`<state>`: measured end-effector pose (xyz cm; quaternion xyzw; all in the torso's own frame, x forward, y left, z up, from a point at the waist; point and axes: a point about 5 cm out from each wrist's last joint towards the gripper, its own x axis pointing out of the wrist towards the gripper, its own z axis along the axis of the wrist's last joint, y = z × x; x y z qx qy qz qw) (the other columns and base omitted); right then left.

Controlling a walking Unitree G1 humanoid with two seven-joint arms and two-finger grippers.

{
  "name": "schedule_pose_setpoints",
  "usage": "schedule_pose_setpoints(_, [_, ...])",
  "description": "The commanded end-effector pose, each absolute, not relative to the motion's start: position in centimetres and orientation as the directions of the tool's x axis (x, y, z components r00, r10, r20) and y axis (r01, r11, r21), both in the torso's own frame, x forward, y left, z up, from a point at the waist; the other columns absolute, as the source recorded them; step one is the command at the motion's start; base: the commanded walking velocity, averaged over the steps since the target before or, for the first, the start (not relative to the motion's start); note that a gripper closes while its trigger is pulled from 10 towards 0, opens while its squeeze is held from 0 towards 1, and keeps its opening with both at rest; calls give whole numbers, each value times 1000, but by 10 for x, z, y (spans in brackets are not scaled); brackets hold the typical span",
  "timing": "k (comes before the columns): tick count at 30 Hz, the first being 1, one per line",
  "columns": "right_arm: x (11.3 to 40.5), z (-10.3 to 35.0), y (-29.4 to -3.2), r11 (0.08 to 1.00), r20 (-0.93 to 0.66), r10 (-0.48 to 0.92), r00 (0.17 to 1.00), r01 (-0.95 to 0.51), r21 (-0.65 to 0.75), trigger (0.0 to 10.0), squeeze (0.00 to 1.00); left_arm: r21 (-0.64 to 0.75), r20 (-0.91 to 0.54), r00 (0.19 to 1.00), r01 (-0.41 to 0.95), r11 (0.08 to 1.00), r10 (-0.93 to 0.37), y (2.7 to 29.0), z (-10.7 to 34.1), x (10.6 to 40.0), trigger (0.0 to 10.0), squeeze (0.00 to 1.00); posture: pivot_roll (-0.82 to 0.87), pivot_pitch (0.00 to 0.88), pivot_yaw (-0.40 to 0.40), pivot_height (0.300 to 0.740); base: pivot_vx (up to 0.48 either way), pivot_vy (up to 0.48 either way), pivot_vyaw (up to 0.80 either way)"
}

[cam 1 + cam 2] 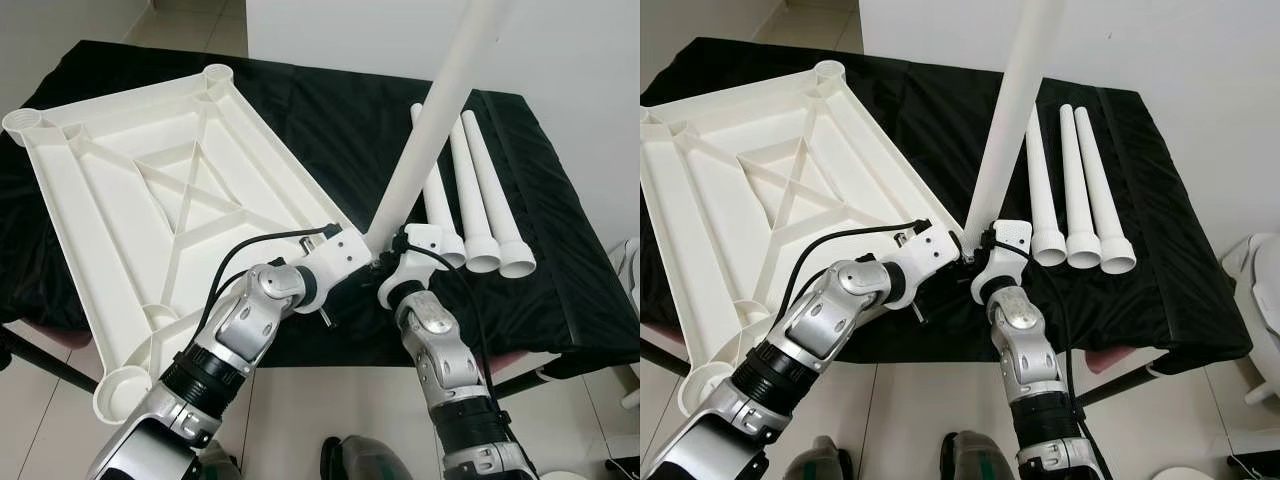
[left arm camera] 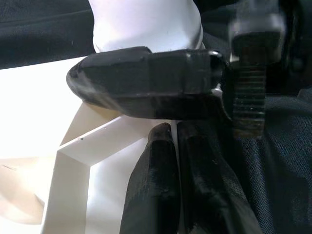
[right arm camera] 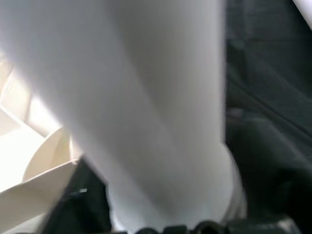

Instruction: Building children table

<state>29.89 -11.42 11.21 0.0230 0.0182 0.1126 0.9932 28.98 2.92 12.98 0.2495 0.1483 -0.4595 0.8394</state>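
We see a black-draped table [image 1: 560, 300] at centre, white wall [image 1: 580, 60] at one o'clock, pale tiled floor [image 1: 330, 410] at six o'clock.

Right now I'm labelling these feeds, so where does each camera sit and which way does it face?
Left and right eye: on the head, looking down at the upturned tabletop, spare legs and both arms.
Left wrist: along the left gripper, facing the raised leg.
Right wrist: against that raised leg.
Shared: all views show the leg at the tabletop's corner.

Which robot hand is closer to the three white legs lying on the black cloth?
The right one. The right gripper holds the upright leg just beside the three lying legs. The left gripper sits farther off, at the tabletop corner.
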Motion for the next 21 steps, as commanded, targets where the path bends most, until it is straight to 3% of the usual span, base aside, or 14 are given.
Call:
schedule_pose_setpoints(1, [299, 103, -130, 980, -86, 188, 978, -181, 78, 10000, 1000, 238, -569, 523, 844, 481, -635, 39, 102, 284, 10000, 0, -52, 58, -69, 740, 0, 0, 0])
schedule_pose_setpoints(7, [306, 108, -142, 925, -47, 377, 925, -374, 70, 10000, 1000, 244, -567, 525, 843, 479, -635, 39, 104, 286, 10000, 0, -50, 54, -65, 740, 0, 0, 0])
schedule_pose_setpoints(8, [308, 108, -148, 918, -48, 396, 917, -394, 53, 10000, 0, 245, -566, 525, 843, 479, -636, 39, 104, 285, 10000, 0, -49, 51, -64, 740, 0, 0, 0])
schedule_pose_setpoints(13, [309, 108, -154, 831, -56, 556, 829, -554, 49, 10000, 0, 247, -566, 524, 845, 475, -637, 39, 104, 285, 10000, 0, -50, 46, -63, 740, 0, 0, 0])
schedule_pose_setpoints(21, [312, 108, -160, 753, -46, 658, 752, -657, 30, 10000, 0, 247, -564, 518, 849, 467, -643, 36, 105, 284, 10000, 0, -43, 37, -59, 740, 0, 0, 0])
